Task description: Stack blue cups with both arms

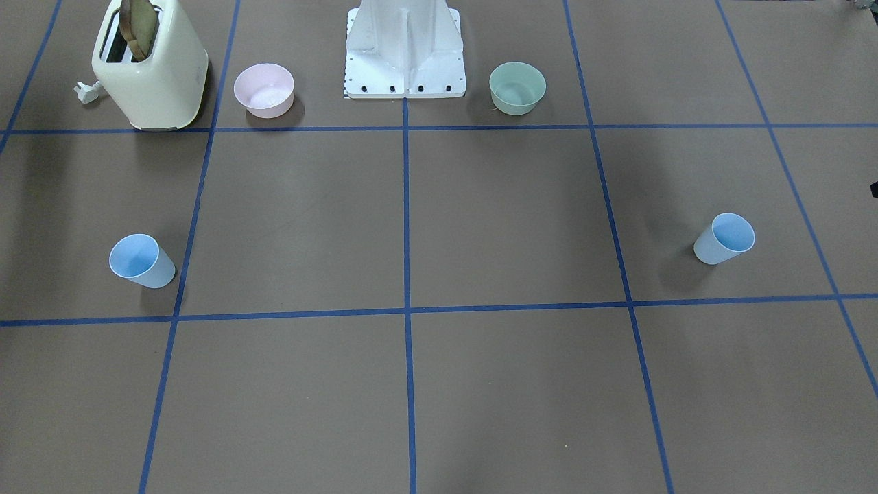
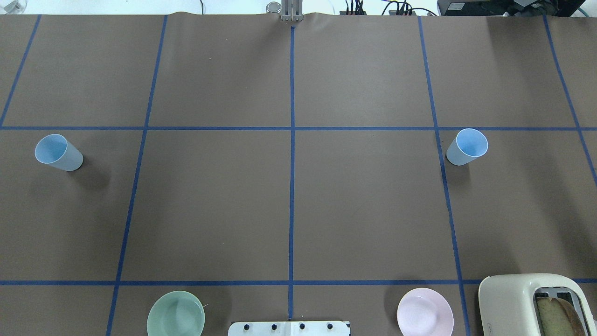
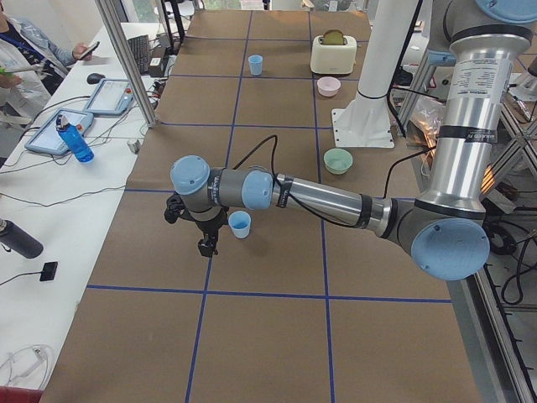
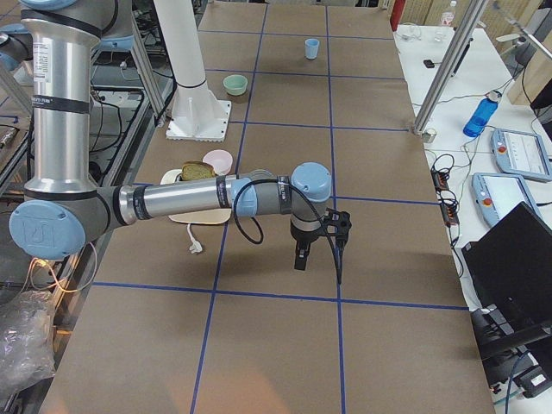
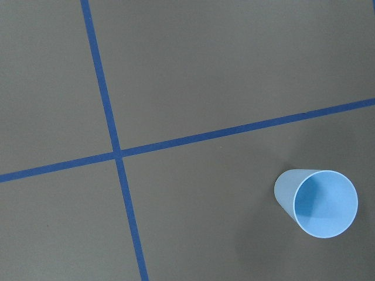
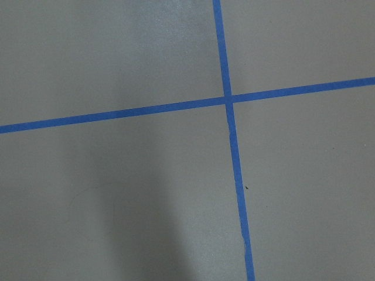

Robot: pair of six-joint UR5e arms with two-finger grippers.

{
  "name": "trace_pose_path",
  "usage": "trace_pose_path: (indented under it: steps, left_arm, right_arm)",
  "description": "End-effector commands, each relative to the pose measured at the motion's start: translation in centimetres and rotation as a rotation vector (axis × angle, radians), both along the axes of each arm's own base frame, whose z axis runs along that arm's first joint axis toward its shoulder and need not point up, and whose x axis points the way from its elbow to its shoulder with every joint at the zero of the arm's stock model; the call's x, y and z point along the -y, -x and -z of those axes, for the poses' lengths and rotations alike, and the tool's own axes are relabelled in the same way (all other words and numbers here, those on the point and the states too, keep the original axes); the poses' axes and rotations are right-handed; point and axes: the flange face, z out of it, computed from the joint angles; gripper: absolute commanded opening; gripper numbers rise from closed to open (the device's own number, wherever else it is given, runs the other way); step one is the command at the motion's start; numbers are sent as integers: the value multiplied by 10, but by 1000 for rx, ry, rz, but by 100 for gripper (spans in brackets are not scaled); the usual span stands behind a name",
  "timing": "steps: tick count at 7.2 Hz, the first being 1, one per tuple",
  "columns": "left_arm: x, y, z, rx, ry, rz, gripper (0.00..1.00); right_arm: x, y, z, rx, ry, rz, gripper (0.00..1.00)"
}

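I have both blue cups standing upright, mouths up and well apart on the bench point(image 2: 289, 205). In the overhead view the left-hand blue cup point(image 2: 59, 152) sits at the far left of the frame, about mid-height. The right-hand blue cup point(image 2: 467, 147) sits toward the right edge at much the same height, just right of a blue tape line point(image 2: 443, 186). From the left-end camera, the left arm point(image 3: 319, 197) reaches low across the middle of the frame. Its left tool point(image 3: 204, 243) points down at the bench just beside the left-hand cup, apart from it as far as I can see. I cannot tell from that angle whether its fingers are spread or closed. The left wrist camera looks straight down and has that cup in its lower right corner, below a crossing of tape lines. From the right-end camera, the right arm point(image 4: 181, 200) stretches out across the centre of the frame. Its right tool point(image 4: 315, 250) hangs downward over bare bench, and I cannot tell its grip state either. Its wrist camera shows only the bench surface and a tape crossing. Along the bottom of the overhead frame I see a mint-green bowl point(image 2: 176, 313), the white base post point(image 2: 289, 328), a pink bowl point(image 2: 425, 311) and a cream toaster point(image 2: 513, 303) holding a slice of bread point(image 2: 557, 313).
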Motion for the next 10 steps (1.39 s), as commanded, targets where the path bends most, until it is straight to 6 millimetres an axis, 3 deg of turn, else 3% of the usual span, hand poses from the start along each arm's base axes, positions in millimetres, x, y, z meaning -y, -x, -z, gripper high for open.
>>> trace_pose_path:
  steps: [1,4,6,7,9,10]
  left_arm:
    - [1,-1,2,-1,-14,-1,99]
    - [4,-35,2,-4,-31,-61,99]
    - [8,-71,9,-6,14,-39,99]
    - [9,-82,2,-8,14,-43,99]
    - [12,-83,-8,-13,-6,-42,98]
    - [12,-85,-15,-11,1,-46,98]
  right_arm:
    - [-2,-1,3,1,-20,11,100]
    - [27,5,23,11,-60,2,100]
    - [41,45,51,40,-230,69,100]
    - [40,56,51,41,-234,91,100]
    - [33,90,62,77,-256,161,100]
    - [28,118,71,90,-273,220,99]
